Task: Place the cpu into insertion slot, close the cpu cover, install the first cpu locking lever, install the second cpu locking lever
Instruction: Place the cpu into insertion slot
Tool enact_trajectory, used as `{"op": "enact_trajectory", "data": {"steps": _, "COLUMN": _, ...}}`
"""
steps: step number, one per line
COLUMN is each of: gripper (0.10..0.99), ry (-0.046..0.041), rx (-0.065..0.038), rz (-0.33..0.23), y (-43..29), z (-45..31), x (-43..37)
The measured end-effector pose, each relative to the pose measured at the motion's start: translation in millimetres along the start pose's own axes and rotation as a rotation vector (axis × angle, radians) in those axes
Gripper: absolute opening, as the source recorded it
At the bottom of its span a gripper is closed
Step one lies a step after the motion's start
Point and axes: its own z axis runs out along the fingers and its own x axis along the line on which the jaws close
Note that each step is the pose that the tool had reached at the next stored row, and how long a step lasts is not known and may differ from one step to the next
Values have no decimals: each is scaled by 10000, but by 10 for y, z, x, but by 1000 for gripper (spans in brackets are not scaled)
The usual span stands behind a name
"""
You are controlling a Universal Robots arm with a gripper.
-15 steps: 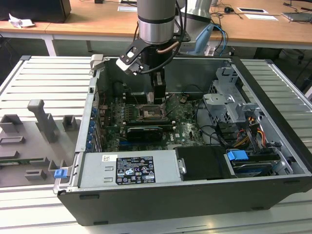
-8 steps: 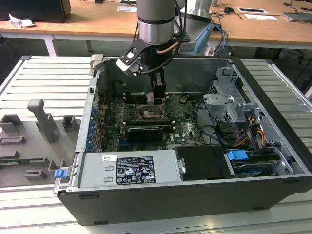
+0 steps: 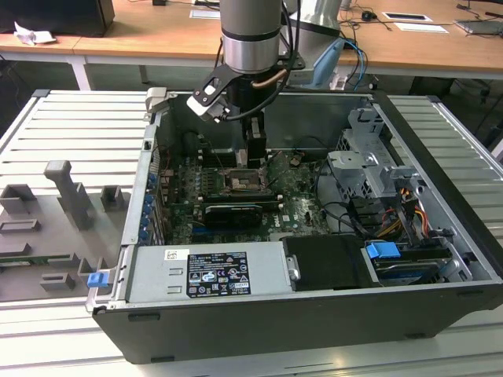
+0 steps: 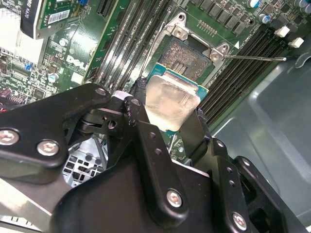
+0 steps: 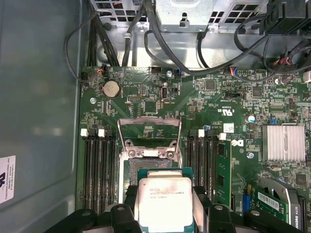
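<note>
The arm [image 3: 251, 39] reaches straight down into the open computer case [image 3: 314, 326]. Its gripper [image 5: 165, 206] is just above the insertion slot [image 5: 130, 167], with the fingers [image 5: 130, 201] clamped on opposite edges of the cpu [image 5: 164, 199], which sits level over the slot's near edge and is not seated. The cpu cover [image 5: 149, 121] stands flipped open on the slot's far side; the held chip hides much of the slot in the first wrist view, the chip's near edge shows between the fingers in the second wrist view, and the fingertips under the chip cannot be made out.
</note>
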Motion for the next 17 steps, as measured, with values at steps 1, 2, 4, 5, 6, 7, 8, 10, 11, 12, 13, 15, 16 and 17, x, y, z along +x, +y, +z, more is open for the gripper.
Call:
{"op": "enact_trajectory", "data": {"steps": 1, "gripper": 529, "ry": -1, "rx": 0, "rz": -1, "y": 0, "z": 2, "x": 0}}
{"op": "enact_trajectory", "data": {"steps": 2, "gripper": 529, "ry": 0, "rx": 0, "rz": 0, "y": 0, "z": 5, "x": 0}}
{"op": "enact_trajectory", "data": {"steps": 4, "gripper": 529, "ry": 0, "rx": 0, "rz": 0, "y": -1, "z": 10, "x": 0}}
{"op": "enact_trajectory", "data": {"steps": 5, "gripper": 529, "ry": 0, "rx": 0, "rz": 0, "y": -1, "z": 13, "x": 0}}
{"op": "enact_trajectory", "data": {"steps": 6, "gripper": 529, "ry": 0, "rx": 0, "rz": 0, "y": -1, "z": 16, "x": 0}}
{"op": "enact_trajectory", "data": {"steps": 7, "gripper": 529, "ry": 0, "rx": 0, "rz": 0, "y": -1, "z": 18, "x": 0}}
{"op": "enact_trajectory", "data": {"steps": 8, "gripper": 529, "ry": 0, "rx": -1, "rz": 0, "y": -2, "z": 20, "x": 0}}
{"op": "enact_trajectory", "data": {"steps": 10, "gripper": 529, "ry": 0, "rx": 0, "rz": 0, "y": -2, "z": 25, "x": 0}}
{"op": "enact_trajectory", "data": {"steps": 11, "gripper": 529, "ry": 0, "rx": 0, "rz": 0, "y": -2, "z": 27, "x": 0}}
{"op": "enact_trajectory", "data": {"steps": 12, "gripper": 529, "ry": 0, "rx": 0, "rz": -1, "y": -2, "z": 29, "x": 0}}
{"op": "enact_trajectory", "data": {"steps": 13, "gripper": 529, "ry": 0, "rx": 0, "rz": 0, "y": -3, "z": 33, "x": -1}}
{"op": "enact_trajectory", "data": {"steps": 15, "gripper": 529, "ry": 1, "rx": -1, "rz": 1, "y": -3, "z": 39, "x": 3}}
{"op": "enact_trajectory", "data": {"steps": 16, "gripper": 529, "ry": 0, "rx": 0, "rz": 1, "y": -4, "z": 39, "x": 11}}
{"op": "enact_trajectory", "data": {"steps": 17, "gripper": 529, "ry": -1, "rx": 0, "rz": 0, "y": -3, "z": 39, "x": 20}}
